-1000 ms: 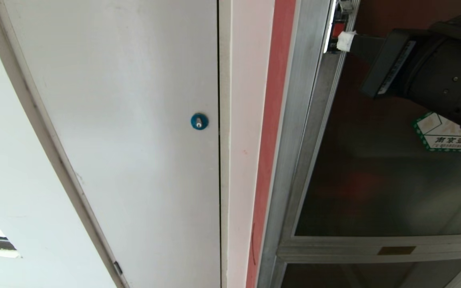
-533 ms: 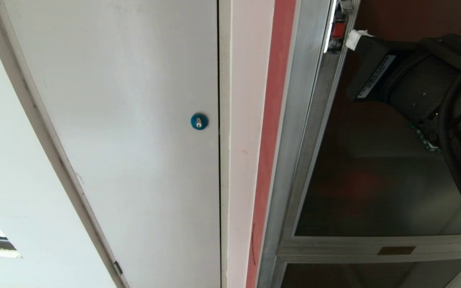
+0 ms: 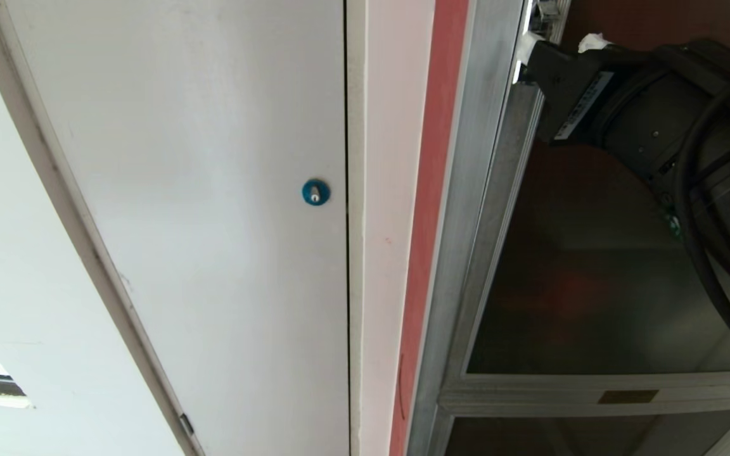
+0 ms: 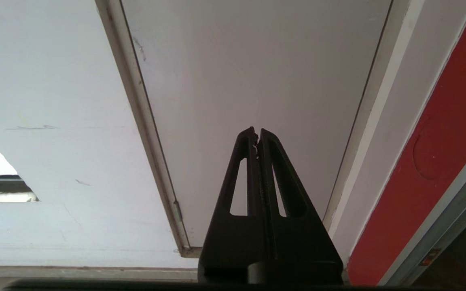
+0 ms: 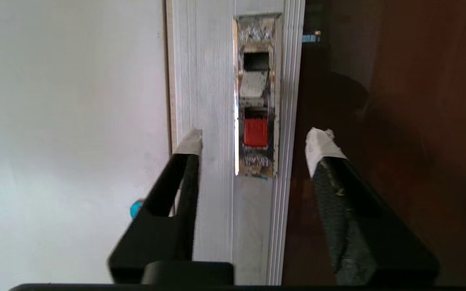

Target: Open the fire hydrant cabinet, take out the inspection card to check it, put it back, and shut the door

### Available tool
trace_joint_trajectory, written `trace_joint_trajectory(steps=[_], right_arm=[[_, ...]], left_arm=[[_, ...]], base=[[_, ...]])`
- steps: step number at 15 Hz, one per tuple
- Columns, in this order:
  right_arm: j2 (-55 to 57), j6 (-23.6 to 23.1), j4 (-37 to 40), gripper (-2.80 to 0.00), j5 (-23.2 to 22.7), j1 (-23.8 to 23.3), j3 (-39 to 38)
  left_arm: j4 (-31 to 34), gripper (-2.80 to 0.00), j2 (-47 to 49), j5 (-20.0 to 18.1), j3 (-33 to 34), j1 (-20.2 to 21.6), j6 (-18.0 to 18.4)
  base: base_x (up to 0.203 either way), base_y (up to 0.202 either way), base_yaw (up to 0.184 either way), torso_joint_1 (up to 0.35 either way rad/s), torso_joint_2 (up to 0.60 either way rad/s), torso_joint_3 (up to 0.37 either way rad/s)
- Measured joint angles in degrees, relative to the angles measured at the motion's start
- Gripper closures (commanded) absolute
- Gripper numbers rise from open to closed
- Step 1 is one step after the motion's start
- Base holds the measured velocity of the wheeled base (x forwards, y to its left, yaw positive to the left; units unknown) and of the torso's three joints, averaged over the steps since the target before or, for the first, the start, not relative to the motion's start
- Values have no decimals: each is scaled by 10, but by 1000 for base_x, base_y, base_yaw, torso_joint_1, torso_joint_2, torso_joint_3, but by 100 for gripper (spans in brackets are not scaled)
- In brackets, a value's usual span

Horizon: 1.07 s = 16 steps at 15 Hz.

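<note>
White wall, silver-framed door (image 5: 378, 101) with red-button latch (image 5: 256, 132), no legible writing; right gripper (image 5: 253, 141) jaws spread astride it.

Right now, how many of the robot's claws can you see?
2. The right claw is open, its fingers straddling the door frame at the latch with the red button. The left claw is shut, parked before the white door.

Lighting was even and bright on the white door (image 3: 200, 209); the tinted glass door (image 3: 593, 304) stayed dim with faint reflections; right wrist view was soft.
</note>
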State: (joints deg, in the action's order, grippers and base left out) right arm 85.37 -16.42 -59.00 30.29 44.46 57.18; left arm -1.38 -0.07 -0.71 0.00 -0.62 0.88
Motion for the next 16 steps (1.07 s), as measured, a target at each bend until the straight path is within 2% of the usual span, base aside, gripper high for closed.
trace_joint_trajectory(steps=[5,13,14,15,16], right_arm=[[14,-11,2,-280,14,-2,40],[40,-18,3,-280,17,-24,64],[42,-18,2,-26,17,-28,67],[43,-20,2,0,16,-30,69],[44,-21,1,0,16,-32,71]], left_arm=[[0,0,0,0,0,0,0],[0,0,0,0,0,0,0],[0,0,0,0,0,0,0],[0,0,0,0,0,0,0],[0,0,0,0,0,0,0]], base=[[0,0,0,0,0,0],[0,0,0,0,0,0],[0,0,0,0,0,0],[0,0,0,0,0,0],[0,0,0,0,0,0]])
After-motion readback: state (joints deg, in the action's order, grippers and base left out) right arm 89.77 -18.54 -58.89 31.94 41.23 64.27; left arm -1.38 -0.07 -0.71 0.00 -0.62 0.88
